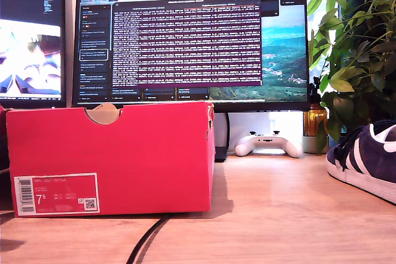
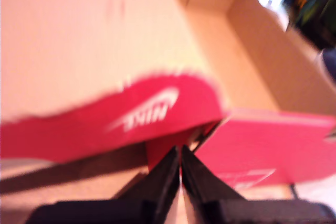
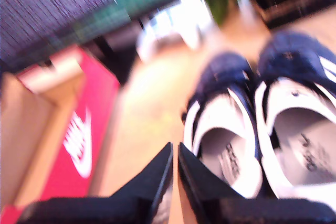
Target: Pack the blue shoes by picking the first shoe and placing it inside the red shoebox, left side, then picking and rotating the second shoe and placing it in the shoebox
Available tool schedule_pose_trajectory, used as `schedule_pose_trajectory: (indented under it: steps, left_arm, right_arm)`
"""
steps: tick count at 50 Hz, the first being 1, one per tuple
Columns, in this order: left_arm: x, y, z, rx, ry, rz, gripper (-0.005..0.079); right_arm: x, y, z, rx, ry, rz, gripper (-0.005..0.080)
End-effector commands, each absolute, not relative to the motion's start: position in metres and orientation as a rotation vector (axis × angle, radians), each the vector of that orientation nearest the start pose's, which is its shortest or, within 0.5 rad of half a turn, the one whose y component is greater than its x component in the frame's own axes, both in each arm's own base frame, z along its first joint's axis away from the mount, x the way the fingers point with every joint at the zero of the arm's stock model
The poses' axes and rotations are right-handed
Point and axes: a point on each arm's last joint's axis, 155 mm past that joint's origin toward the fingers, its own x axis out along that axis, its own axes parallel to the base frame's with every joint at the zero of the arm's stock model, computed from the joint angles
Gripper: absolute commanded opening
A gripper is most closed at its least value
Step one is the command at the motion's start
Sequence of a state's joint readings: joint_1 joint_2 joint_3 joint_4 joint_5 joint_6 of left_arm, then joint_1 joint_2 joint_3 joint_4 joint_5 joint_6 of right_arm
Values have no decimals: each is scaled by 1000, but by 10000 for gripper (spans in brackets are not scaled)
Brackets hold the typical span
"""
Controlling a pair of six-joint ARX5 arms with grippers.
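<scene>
The red shoebox [image 1: 111,153] stands on the desk at the exterior view's left, with its barcode label facing the camera. One blue shoe [image 1: 365,159] shows at that view's right edge. Neither gripper appears in the exterior view. In the blurred first wrist view, my first gripper [image 2: 180,153] is shut on nothing. It hovers by the open shoebox [image 2: 273,140], whose brown inside looks bare. In the second wrist view, my second gripper [image 3: 175,150] is shut and holds nothing. Both blue shoes [image 3: 226,124] [image 3: 299,108] lie side by side just beyond it, and the shoebox [image 3: 79,145] is off to one side.
A large monitor [image 1: 192,35] and another screen [image 1: 31,35] stand behind the box. A white game controller [image 1: 269,144], an amber bottle [image 1: 315,122] and a leafy plant [image 1: 359,47] sit at the back on the exterior view's right. A black cable [image 1: 148,239] runs along the desk front.
</scene>
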State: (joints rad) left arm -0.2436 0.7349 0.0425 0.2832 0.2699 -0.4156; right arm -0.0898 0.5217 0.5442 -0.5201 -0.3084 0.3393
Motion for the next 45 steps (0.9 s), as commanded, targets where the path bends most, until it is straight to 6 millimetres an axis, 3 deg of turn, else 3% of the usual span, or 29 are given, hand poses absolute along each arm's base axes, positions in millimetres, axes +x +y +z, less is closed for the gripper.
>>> schedule_pose_trajectory:
  steps: [1,5,8,16,22,26,35,45]
  left_arm:
    - [253,-118,67,-400,514,-432,-21]
    - [254,-121,67,-398,512,-442,-21]
    - [254,-123,66,-397,516,-446,-21]
    - [254,-123,65,-395,520,-447,-21]
    - [254,-123,65,-395,520,-447,-21]
    - [254,-123,65,-394,520,-447,-21]
    - [254,-123,65,-381,517,-450,-21]
    - [254,-123,65,-377,516,-451,-21]
  right_arm:
    - [255,38,198,414,553,148,1]
    - [258,42,204,407,636,155,38]
    - [261,47,207,410,702,161,121]
    - [273,59,196,418,885,170,454]
    - [278,69,175,383,1034,173,619]
    - [279,75,157,343,1124,173,659]
    - [283,90,125,264,1235,182,660]
    - [289,81,99,106,1279,112,660]
